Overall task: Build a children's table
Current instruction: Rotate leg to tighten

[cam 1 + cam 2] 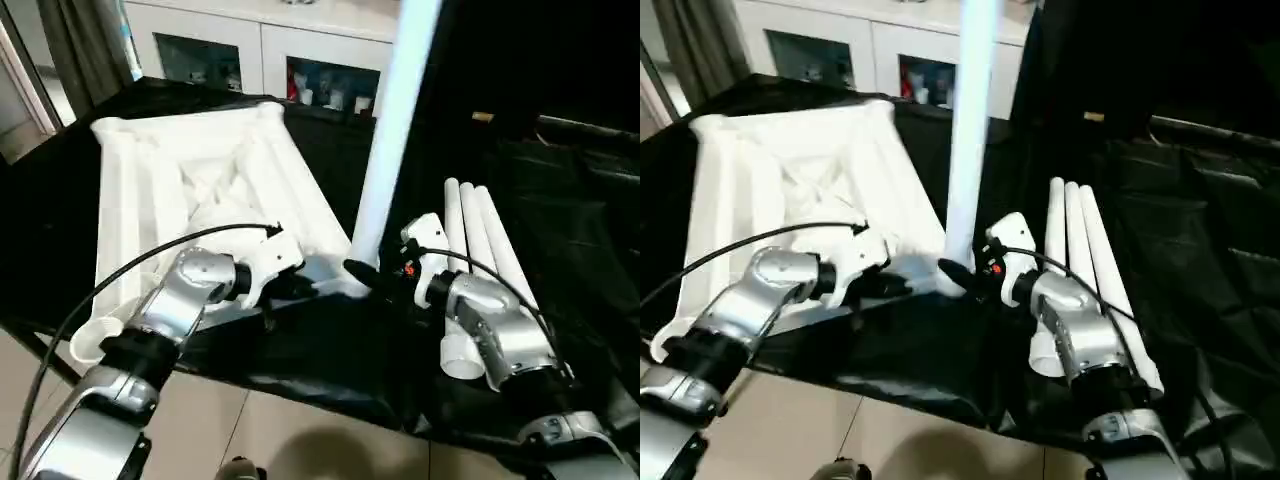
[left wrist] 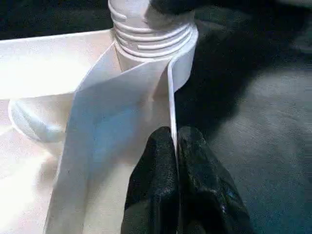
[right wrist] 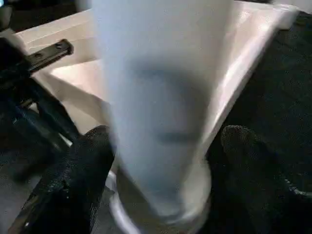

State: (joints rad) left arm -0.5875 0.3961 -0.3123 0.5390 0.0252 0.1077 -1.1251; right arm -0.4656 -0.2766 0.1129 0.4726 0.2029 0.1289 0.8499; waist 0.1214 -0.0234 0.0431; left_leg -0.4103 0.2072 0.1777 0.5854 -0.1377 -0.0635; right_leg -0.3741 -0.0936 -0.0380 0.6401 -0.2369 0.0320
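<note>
Nearest the robot, two silver forearms reach over the edge of the black-draped work table [image 1: 330, 350]. The left gripper [image 2: 174, 146] has its two black fingers pressed together, clamped on a thin rib at the near rim of the tabletop [image 1: 200, 180]. The right gripper [image 3: 161, 156] has its fingers spread — one on each side of the upright leg [image 1: 395, 130], the left one close against it, the other apart from it.

The tabletop lies underside up, ribs showing, at ten o'clock from the grippers. The upright leg stands in the corner socket [image 2: 151, 34] at the tabletop's near right corner, its threaded foot seated there. A black cable [image 1: 130, 270] loops over the left forearm.

At two o'clock three spare legs [image 1: 480, 240] lie side by side on the cloth, partly hidden by the right forearm.

Farthest off, at twelve o'clock — a white cabinet [image 1: 270, 40] with glass doors.
</note>
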